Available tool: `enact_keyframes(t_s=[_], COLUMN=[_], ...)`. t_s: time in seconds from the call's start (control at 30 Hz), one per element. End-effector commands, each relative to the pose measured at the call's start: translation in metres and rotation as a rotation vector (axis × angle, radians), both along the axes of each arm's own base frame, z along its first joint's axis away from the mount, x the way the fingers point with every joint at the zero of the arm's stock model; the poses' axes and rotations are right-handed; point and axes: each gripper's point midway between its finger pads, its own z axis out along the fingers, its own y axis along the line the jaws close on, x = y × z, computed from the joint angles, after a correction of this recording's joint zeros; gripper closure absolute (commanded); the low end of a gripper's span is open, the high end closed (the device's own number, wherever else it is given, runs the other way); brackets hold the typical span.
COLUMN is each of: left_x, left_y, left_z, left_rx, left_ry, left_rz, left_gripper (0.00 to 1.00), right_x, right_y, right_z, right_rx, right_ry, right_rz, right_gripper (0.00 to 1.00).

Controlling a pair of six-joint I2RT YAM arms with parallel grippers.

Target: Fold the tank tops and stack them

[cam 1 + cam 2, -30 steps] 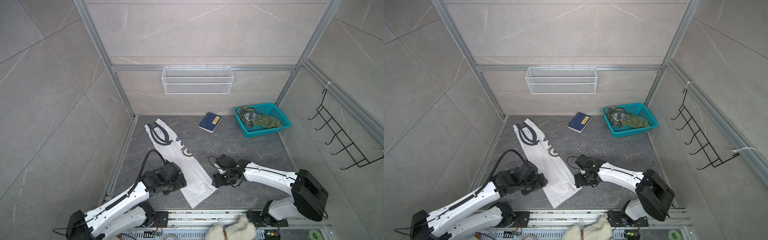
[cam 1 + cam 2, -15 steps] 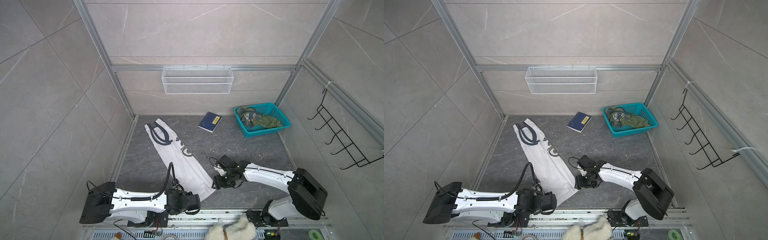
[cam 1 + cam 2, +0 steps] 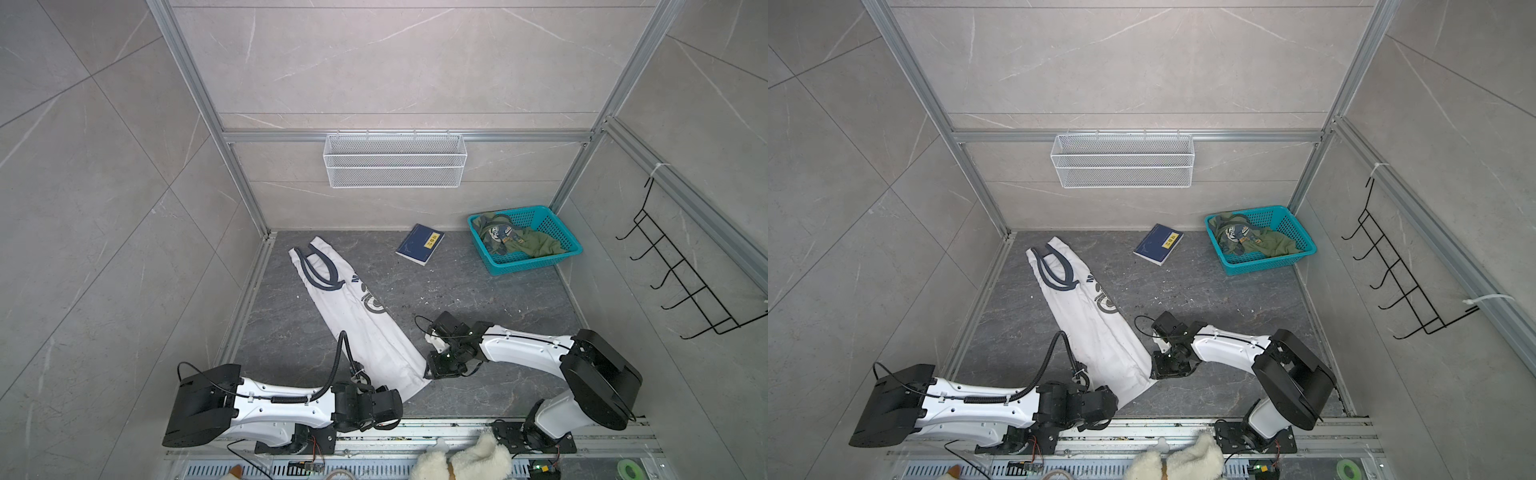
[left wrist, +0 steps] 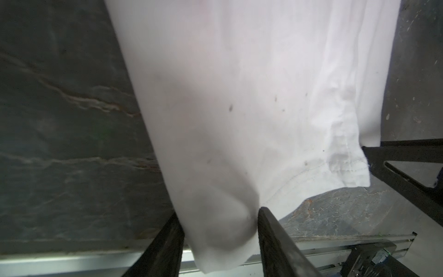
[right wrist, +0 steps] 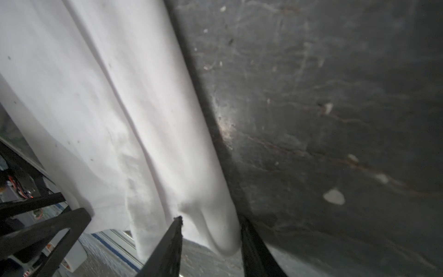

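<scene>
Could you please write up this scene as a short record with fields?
white tank top: long narrow strip lying diagonally on the dark tabletop, straps toward the back wall
left gripper: one hem corner sits between its fingers; firm grip unclear
right gripper: the other hem corner sits between its fingers; firm grip unclear
olive tank top: crumpled in the teal basket, back right corner
navy book: flat on the tabletop near the back wall, left of the basket
stack: not yet started
</scene>
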Motion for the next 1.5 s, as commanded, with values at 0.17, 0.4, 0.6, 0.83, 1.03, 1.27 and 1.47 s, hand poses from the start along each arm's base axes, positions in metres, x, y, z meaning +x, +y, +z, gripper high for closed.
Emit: enact_keyframes(t_s=[0.17,0.4,0.6,0.83,1.03,1.27,1.47], left_x=[-0.016,-0.014,0.011,0.053,0.095,0.139,0.182], left_y=[0.006,0.013,0.024,0.036,0.067,0.097,0.122], left_z=[-0.016,-0.012,0.011,0.037,0.071,0.092,0.105], left_rx=[0.054,0.072,0.084,0.081,0.052,0.083,0.135], left_ry=[0.092,0.091,0.035,-0.036,-0.107,-0.149,-0.187], left_rz=[-0.026,-0.006,0.005,0.025,0.103,0.143,0.162], left_gripper=[0.6,0.74,0.86,0.97,1.0,1.0,1.0], right_x=[-0.005,0.001,0.014,0.041,0.075,0.121,0.167], right_y=[-0.001,0.001,0.002,0.029,0.06,0.1,0.131], right_z=[-0.006,0.004,0.027,0.063,0.097,0.112,0.118], right_rx=[-0.024,-0.033,-0.033,0.03,0.06,0.047,0.039], right_ry=[0.012,-0.022,-0.093,-0.165,-0.242,-0.298,-0.346], right_rz=[-0.006,-0.017,-0.026,-0.028,-0.011,0.025,0.028], right_gripper=[0.71,0.83,0.91,0.95,0.96,0.97,0.97])
